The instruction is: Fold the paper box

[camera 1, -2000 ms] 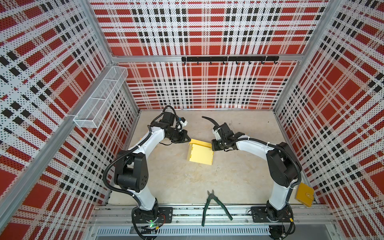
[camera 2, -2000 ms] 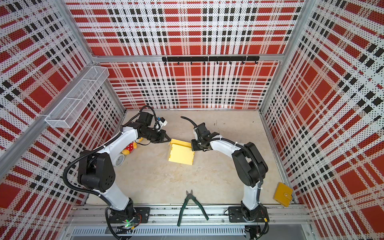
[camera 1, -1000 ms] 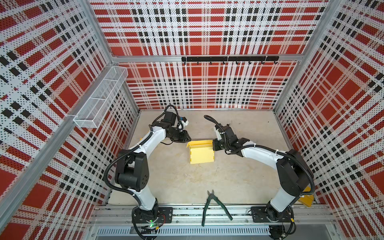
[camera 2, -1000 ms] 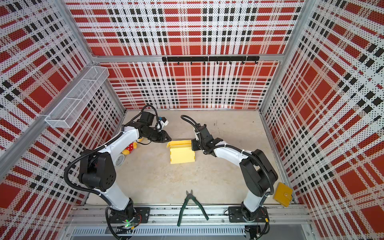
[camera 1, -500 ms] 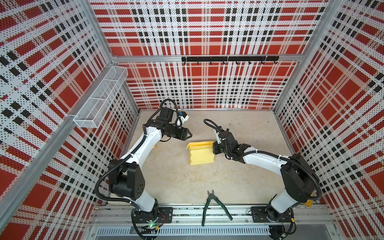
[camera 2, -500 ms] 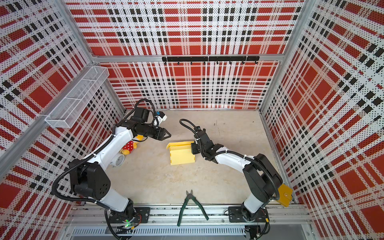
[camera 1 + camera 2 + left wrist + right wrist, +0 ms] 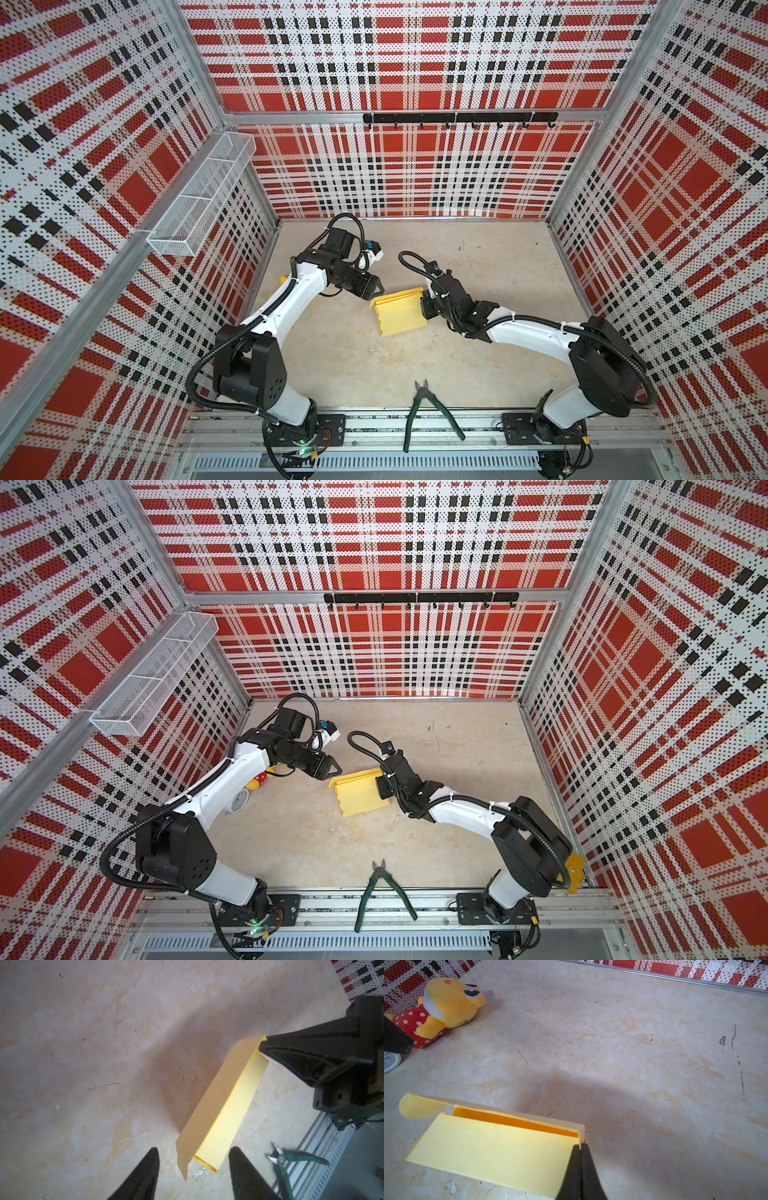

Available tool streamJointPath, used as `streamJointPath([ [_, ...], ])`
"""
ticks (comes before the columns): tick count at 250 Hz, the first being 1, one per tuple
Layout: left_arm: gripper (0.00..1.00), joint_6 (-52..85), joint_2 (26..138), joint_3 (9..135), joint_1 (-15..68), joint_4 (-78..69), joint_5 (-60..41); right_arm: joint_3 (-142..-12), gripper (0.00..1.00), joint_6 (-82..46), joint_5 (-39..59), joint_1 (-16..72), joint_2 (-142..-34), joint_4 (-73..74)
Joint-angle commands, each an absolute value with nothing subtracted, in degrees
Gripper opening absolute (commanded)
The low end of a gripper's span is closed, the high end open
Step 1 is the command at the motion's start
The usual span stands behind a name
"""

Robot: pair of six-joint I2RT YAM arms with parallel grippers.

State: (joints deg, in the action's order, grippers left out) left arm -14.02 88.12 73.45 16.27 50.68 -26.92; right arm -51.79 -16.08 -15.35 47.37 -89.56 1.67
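Observation:
The paper box [image 7: 399, 313] [image 7: 359, 793] is pale yellow card, folded into a shallow box held above the table by my right gripper. One long flap [image 7: 212, 1101] stands up along its far side, with a rounded tab [image 7: 415, 1106] at the end. My right gripper [image 7: 580, 1145] [image 7: 424, 306] is shut on the box's right end wall. My left gripper [image 7: 194, 1148] [image 7: 375, 287] hovers open at the box's left end. The box's near corner shows between its fingers [image 7: 149, 1172], touching neither.
Green pliers [image 7: 428, 411] lie on the front rail. A yellow plush toy [image 7: 446, 1003] and a small clock [image 7: 239, 802] sit by the left wall. A mustard pouch [image 7: 575, 872] is at the front right. A wire basket [image 7: 203, 195] hangs on the left wall.
My left gripper has opened and now hovers beside the box's left end. My right gripper stays shut on the box, which has turned slightly as the right arm rose.

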Motion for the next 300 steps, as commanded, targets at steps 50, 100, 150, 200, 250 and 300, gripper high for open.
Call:
streamJointPath([
  [50, 0.58, -15.4, 84.2, 68.9, 18.8, 52.3, -22.6, -47.1, 0.00, -14.8, -21.6, 49.9, -86.5, 8.1],
  [100, 0.58, -17.2, 83.9, 68.3, 21.0, 51.6, -20.0, -44.1, 0.00, -14.0, -24.8, 51.9, -85.7, 11.4],
  [150, 0.49, -14.7, 84.4, 68.4, 21.6, 50.7, -18.2, -43.0, 0.00, -14.0, -26.3, 52.8, -85.8, 12.8],
  [200, 0.41, -14.9, 84.0, 66.9, 21.9, 50.1, -15.2, -42.5, 0.00, -14.3, -27.2, 53.1, -85.6, 13.1],
  [250, 0.31, -14.4, 84.5, 65.5, 22.5, 50.0, -15.0, -42.4, 0.00, -14.8, -27.9, 53.4, -86.1, 14.1],
  [300, 0.16, -13.1, 84.7, 65.5, 22.8, 48.9, -15.4, -41.8, 0.00, -14.9, -29.3, 54.3, -86.9, 15.8],
])
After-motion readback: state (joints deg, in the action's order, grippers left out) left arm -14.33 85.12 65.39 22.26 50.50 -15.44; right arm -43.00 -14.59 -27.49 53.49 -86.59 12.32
